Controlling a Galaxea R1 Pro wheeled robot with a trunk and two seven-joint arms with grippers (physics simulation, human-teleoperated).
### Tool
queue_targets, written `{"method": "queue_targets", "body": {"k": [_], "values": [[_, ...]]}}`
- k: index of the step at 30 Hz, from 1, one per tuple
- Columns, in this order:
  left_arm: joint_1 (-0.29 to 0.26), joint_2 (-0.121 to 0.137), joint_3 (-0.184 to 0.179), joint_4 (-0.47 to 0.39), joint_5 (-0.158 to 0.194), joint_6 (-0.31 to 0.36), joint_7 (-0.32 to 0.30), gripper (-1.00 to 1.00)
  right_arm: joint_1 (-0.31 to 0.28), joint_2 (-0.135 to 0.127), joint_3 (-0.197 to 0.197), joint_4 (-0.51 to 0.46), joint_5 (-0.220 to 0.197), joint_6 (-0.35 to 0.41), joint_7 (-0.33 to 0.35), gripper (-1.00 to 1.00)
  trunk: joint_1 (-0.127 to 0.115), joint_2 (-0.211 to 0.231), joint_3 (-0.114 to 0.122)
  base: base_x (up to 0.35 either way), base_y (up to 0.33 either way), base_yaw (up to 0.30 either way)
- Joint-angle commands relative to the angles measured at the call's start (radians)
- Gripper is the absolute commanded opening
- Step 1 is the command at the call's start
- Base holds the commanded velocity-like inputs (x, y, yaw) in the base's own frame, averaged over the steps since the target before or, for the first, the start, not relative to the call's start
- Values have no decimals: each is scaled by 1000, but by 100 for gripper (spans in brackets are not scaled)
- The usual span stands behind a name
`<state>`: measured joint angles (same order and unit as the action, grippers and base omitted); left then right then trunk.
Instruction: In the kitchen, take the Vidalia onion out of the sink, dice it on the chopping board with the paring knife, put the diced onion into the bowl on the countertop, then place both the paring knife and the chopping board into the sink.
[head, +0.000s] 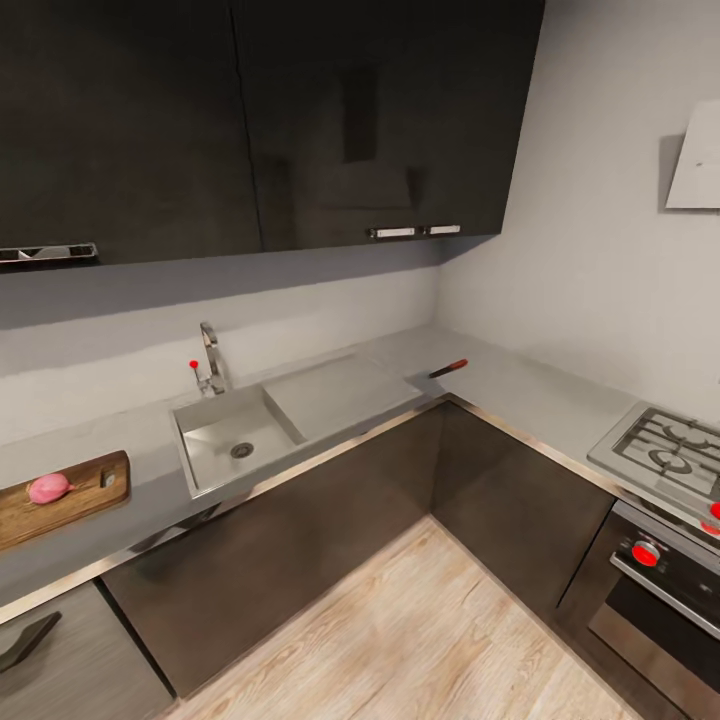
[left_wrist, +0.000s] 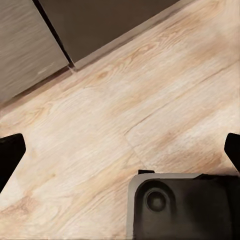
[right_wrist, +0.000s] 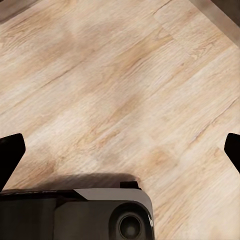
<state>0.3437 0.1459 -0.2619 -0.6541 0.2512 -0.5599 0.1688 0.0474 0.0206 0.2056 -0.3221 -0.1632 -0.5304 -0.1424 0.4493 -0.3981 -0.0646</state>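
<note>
While both arms hang low over the wood floor (left_wrist: 150, 100), nothing is in hand: left gripper (left_wrist: 120, 150) and right gripper (right_wrist: 120, 150) each spread wide, empty.

Left to right in the head view:
- onion (head: 49, 488) on the board (head: 85, 500), 9 o'clock. Round, so likely to roll under the blade.
- sink (head: 215, 435) at centre, empty.
- knife (head: 449, 368) on the counter (head: 520, 385), 2 to 3 o'clock of the sink, well apart from the board. Slim and lying flat: pinch could slip. Carrying it across risks clipping the tap (head: 210, 355).

Can't spot a bowl.
</note>
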Motion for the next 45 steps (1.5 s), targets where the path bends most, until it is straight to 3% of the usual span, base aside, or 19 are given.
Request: {"method": "queue_targets", "body": {"k": [1, 7, 11, 17, 23, 27, 32, 45], "values": [[0, -14, -8, 17, 5, -3, 10, 100, 0, -1, 8, -2, -10, -2, -5, 100, 1, -2, -2, 0, 0, 0], [1, -36, -9, 37, 4, -6, 11, 100, 0, -2, 7, -2, -10, -2, -6, 100, 1, -2, -2, 0, 0, 0], [34, -37, -11, 9, 4, -12, 10, 100, 0, -2, 7, -2, -10, -2, -5, 100, 1, -2, -2, 0, 0, 0], [75, -36, -12, -80, 2, -93, 12, 100, 0, -2, 8, -1, -10, -2, -5, 100, 1, -2, -2, 0, 0, 0], [87, -36, -13, -101, 2, -127, 12, 100, 0, -2, 7, -2, -10, -2, -5, 100, 1, -2, -2, 0, 0, 0], [90, -36, -19, -71, 2, -131, 12, 100, 0, -2, 6, -1, -10, -2, -5, 100, 1, -2, -2, 0, 0, 0], [90, -64, -26, 9, 2, -130, 12, 100, 0, -2, 7, -2, -10, -2, -6, 100, 1, -2, -2, 0, 0, 0], [90, -77, -25, 42, 3, -125, 12, 100, 0, -6, 6, -41, -7, -3, -8, 100, 1, -2, -2, 0, 0, 0]]}}
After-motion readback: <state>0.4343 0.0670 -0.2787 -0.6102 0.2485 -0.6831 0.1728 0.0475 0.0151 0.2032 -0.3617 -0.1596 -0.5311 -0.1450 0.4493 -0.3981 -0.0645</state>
